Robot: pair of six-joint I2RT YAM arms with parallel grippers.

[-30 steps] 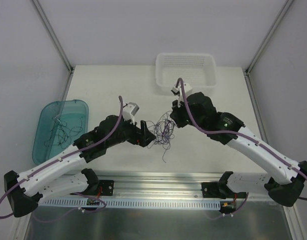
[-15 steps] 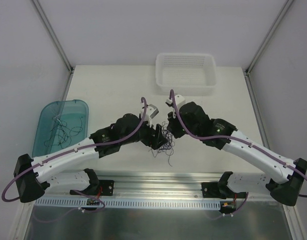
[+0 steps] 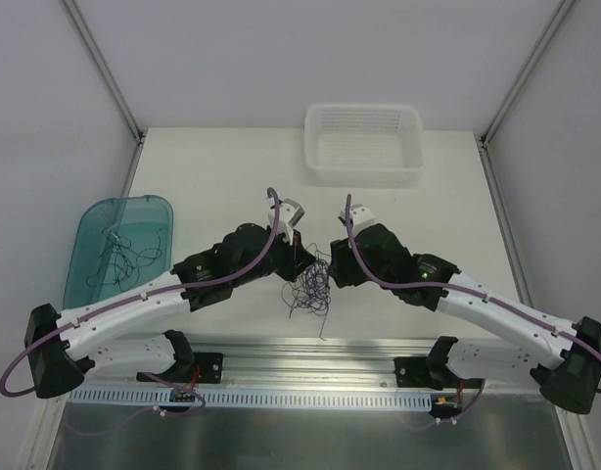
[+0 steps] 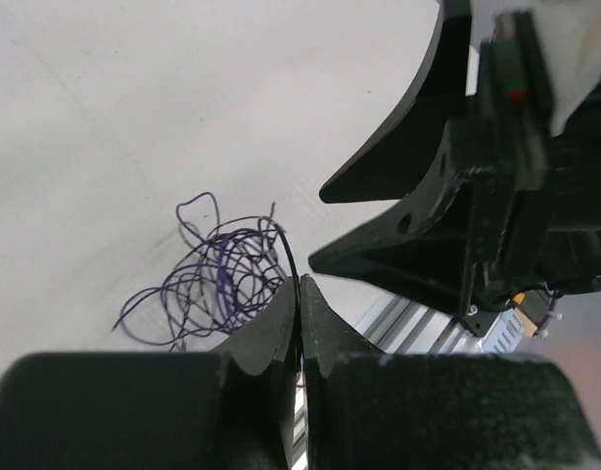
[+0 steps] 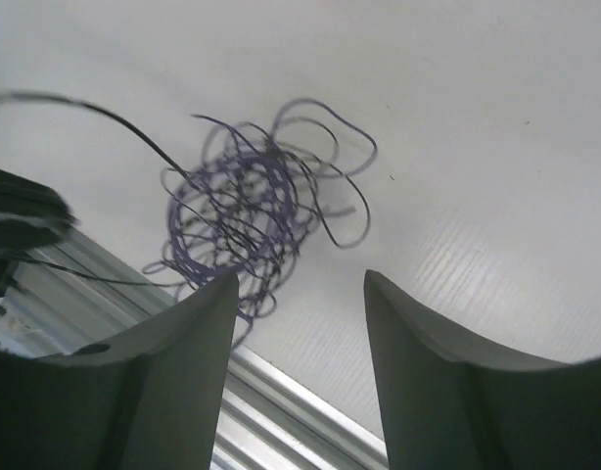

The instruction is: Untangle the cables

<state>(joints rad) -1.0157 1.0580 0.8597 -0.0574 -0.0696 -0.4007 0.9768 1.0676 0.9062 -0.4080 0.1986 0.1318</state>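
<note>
Evidently the left tool (image 4: pixel 299 294) is clenched, its fingers pressed flat together on a single black strand of the cables (image 4: pixel 222 279) that runs up into the seam at the very tips. Just below and ahead of those tips sits the rest of the clump, a loose ball of purple and black loops; whether it is on the tabletop (image 3: pixel 212 176) or above it cannot be told.

Facing it at close quarters, the right tool (image 5: pixel 300 281) is released, with its fingers apart and nothing between them. The clump lies just ahead of its left finger.

To do this step well, the left tool should probably grip its one strand firmly. The right tool should close on a different loop on its own side of the clump, not on that black strand. A slow, level pull apart would then likely loosen the knot rather than tighten it. Such thin wire may slip from the fingertips.

Well out past the left tool, a teal tray (image 3: pixel 119 201) holds loose strands (image 3: pixel 124 257). A white basket (image 3: pixel 364 108) stands beyond the right tool.
</note>
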